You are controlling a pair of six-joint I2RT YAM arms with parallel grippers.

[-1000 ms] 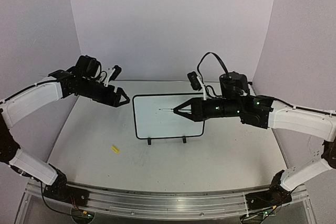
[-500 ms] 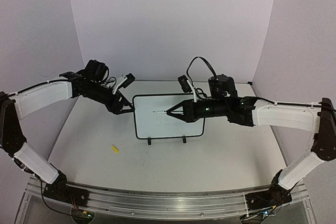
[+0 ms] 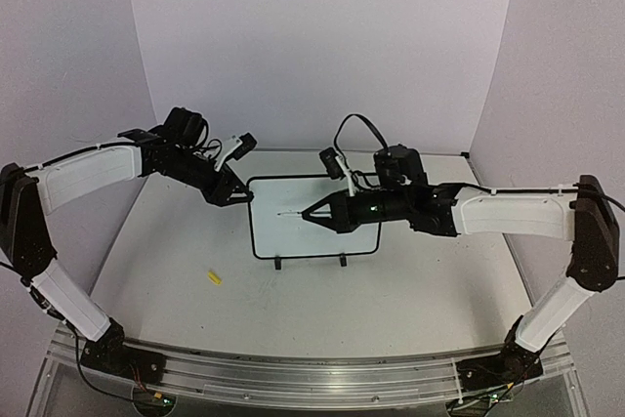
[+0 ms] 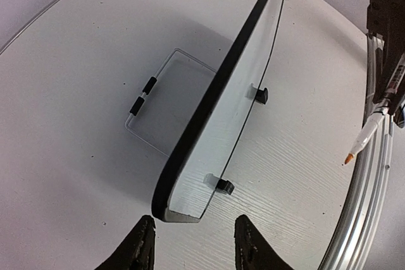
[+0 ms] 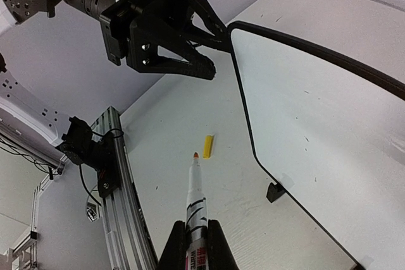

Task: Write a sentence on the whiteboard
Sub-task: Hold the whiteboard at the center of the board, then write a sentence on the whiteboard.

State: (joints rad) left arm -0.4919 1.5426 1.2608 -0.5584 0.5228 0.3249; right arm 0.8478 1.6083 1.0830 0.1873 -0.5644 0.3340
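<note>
Moved in from the left since a second ago, the left gripper (image 3: 239, 196) now sits at the upper left corner of the whiteboard (image 3: 293, 238), where earlier it hung just clear of the frame. Its jaws have narrowed over that second. In the left wrist view the two fingers are apart, with the board's rounded corner lying just ahead of the gap and neither finger visibly touching the frame, so this looks like a pinch about to land, not one already made.

Low and to the left on the table (image 3: 410, 290), a small yellow piece (image 3: 214, 277) lies alone, well apart from the board.

At the middle of the table the whiteboard stands upright on its two black feet. Its white face shows only a few small specks; no written words can be made out.

Further right, the marker (image 3: 292, 213) points left across the board's face. The right gripper (image 3: 311, 212) is clamped tight on the marker's barrel and has slid leftward along the board since the earlier frames. Whether the marker's orange tip touches the surface cannot be told.

Judging from this, writing has not begun. The left arm seems to be steadying the board so it will not tip or slide once the marker presses on it, and the first stroke would probably start near the board's left side.
</note>
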